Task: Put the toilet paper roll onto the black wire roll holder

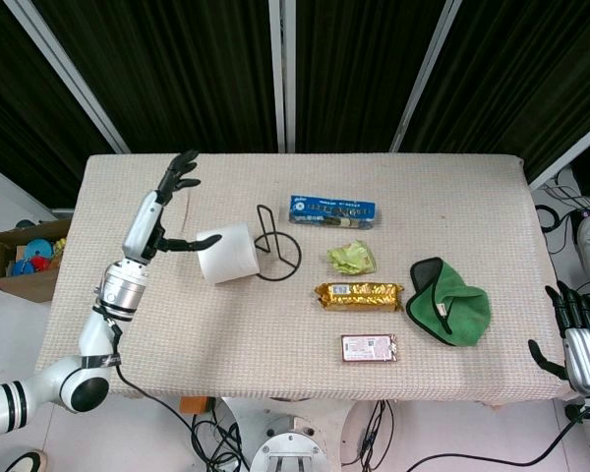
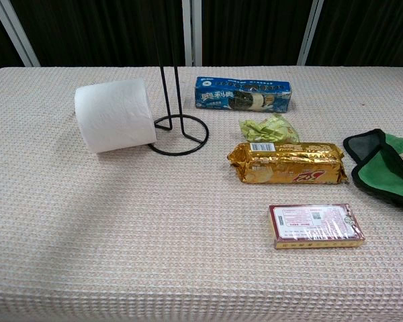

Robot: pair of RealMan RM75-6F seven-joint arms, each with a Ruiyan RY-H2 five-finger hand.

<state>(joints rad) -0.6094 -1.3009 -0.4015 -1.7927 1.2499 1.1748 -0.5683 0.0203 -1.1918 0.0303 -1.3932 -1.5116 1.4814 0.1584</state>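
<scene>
A white toilet paper roll [image 1: 227, 253] is lying on its side on the cloth-covered table [image 1: 275, 364], touching the round base of the black wire roll holder [image 1: 272, 248], whose upright post is standing bare beside it. The left hand [image 1: 167, 211] is hovering just to the left of the roll with its fingers spread apart, the thumb held well above the roll's height; it is not touching the roll. The right hand [image 1: 578, 332] is resting off the table's right edge, fingers loosely apart and gripping nothing. The task appears to be at the grasping stage: the roll is not yet on the post. Next, the left hand would likely need to close around the roll, lift it, turn its core upright, and lower it over the post.
</scene>
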